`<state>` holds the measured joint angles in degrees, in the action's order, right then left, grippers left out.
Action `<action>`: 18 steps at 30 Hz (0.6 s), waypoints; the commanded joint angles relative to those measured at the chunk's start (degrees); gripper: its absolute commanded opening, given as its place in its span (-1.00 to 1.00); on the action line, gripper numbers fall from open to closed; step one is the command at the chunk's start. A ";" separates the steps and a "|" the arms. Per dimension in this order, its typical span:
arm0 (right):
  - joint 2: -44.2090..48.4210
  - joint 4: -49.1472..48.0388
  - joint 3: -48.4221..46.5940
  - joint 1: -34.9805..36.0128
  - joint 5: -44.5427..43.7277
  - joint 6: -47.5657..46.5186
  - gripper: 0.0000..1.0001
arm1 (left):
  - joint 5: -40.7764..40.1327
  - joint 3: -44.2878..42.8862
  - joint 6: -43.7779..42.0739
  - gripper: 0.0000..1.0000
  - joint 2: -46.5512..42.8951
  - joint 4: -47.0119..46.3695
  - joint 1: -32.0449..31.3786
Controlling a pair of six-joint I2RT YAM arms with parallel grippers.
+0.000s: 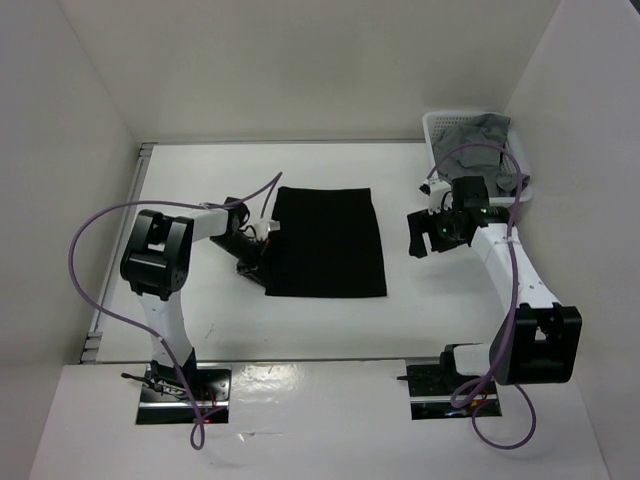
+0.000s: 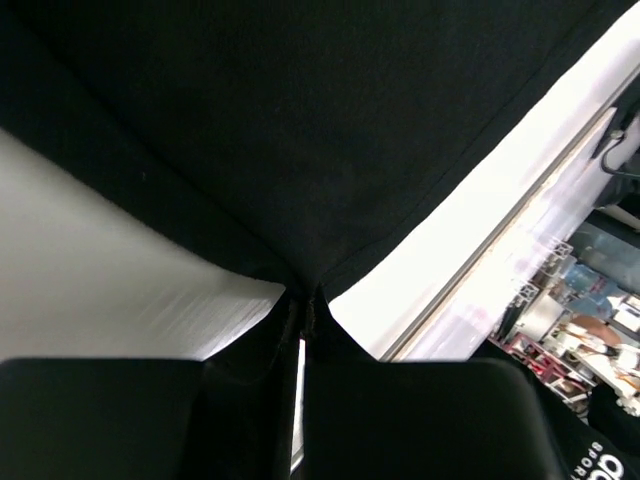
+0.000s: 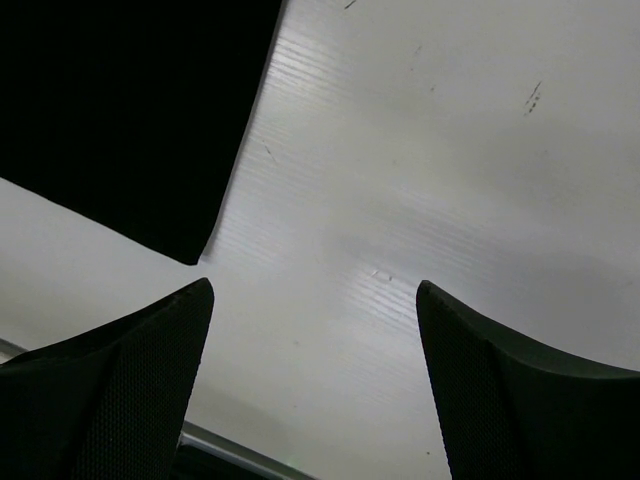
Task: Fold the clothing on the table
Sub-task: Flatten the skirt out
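One white table [image 1: 440, 320] is carrying the black clothing [image 1: 330, 240], which is lying flat near its middle. The left gripper [image 2: 303, 300] is pinching the clothing's left edge with jaws pressed together; the right gripper [image 3: 312, 300] is hovering over bare table to the right, jaws spread

Only one marking was legible: white letters, apparently "SPOR", cut off by the frame edge, on a black object [image 2: 603, 452] at the left wrist view's lower right.
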<state>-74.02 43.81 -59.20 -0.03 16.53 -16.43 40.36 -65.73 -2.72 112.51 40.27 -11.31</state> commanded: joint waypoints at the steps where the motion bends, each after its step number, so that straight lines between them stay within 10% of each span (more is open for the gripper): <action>1: -2.09 1.28 -2.06 0.20 2.10 -0.63 0.72 | -0.98 -1.76 -0.88 -1.00 2.80 -3.26 -0.03; 18: -12.64 3.65 -5.75 6.01 3.33 -2.21 0.67 | 3.51 -6.07 3.78 -1.00 8.60 -7.85 -0.03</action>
<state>-86.67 46.02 -62.04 5.65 18.52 -17.06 48.25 -70.98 2.20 119.07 36.86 -11.33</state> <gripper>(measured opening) 0.839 0.011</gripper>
